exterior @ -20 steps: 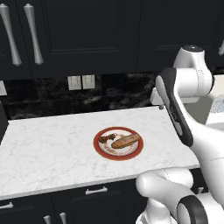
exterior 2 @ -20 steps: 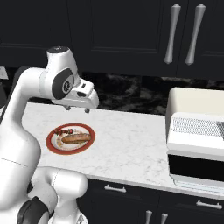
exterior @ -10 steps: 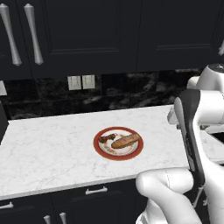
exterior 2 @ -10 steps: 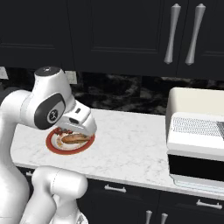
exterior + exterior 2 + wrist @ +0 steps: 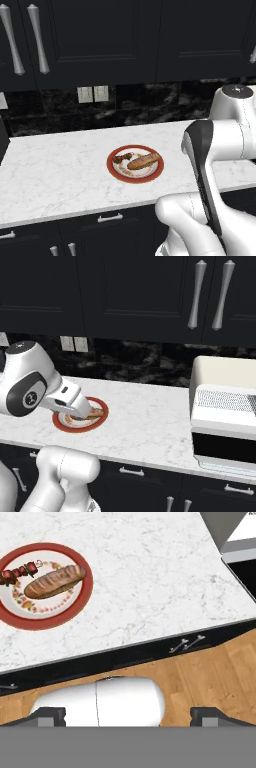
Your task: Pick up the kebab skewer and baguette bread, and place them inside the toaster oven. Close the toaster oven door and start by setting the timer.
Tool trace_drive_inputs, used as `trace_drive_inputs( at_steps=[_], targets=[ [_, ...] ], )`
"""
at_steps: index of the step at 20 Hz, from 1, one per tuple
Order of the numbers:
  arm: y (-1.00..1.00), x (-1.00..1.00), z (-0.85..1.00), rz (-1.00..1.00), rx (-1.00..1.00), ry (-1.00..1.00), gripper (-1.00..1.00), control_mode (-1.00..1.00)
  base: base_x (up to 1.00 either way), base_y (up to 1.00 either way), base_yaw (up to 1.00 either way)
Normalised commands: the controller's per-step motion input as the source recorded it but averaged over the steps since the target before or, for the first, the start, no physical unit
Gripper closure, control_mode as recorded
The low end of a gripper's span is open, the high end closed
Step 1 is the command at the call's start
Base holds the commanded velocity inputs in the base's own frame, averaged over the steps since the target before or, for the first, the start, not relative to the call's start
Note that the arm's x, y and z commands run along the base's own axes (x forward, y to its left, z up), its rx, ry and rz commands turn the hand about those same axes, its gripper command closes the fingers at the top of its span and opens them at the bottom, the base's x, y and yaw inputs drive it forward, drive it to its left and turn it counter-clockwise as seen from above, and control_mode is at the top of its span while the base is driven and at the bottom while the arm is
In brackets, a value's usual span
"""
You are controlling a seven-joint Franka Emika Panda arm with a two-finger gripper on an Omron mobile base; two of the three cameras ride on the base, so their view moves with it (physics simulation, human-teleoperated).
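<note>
Marble counter (image 5: 60, 175): arm has swung back off the plate (image 5: 82, 604).
Gripper (image 5: 127, 714) wide open, empty; skewer (image 5: 19, 572) and baguette (image 5: 55, 581) untouched; oven (image 5: 225, 416) far right.

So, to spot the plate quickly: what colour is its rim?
Red rim, clearest in the hand view.

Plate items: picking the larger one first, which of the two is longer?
The baguette bread, a golden-brown loaf; the kebab skewer beside it is a shorter thin stick.
</note>
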Motion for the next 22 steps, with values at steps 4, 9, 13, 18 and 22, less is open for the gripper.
trace_drive_inputs(
  at_steps=[4,9,13,18,22],
  targets=[
    [0.00,0.00,0.00,0.00,0.00,0.00,-1.00,-1.00,0.00,0.00,0.00],
    [-0.01,-0.03,0.00,0.00,0.00,0.00,-1.00,1.00,-0.14,-0.14,0.00],
    [0.00,0.00,0.00,0.00,0.00,0.00,-1.00,1.00,-0.26,-0.92,-0.02],
    [0.00,0.00,0.00,0.00,0.00,0.00,-1.00,1.00,0.07,-0.76,-0.06],
    [0.00,0.00,0.00,0.00,0.00,0.00,-1.00,1.00,0.31,-0.06,0.00]
  ],
)
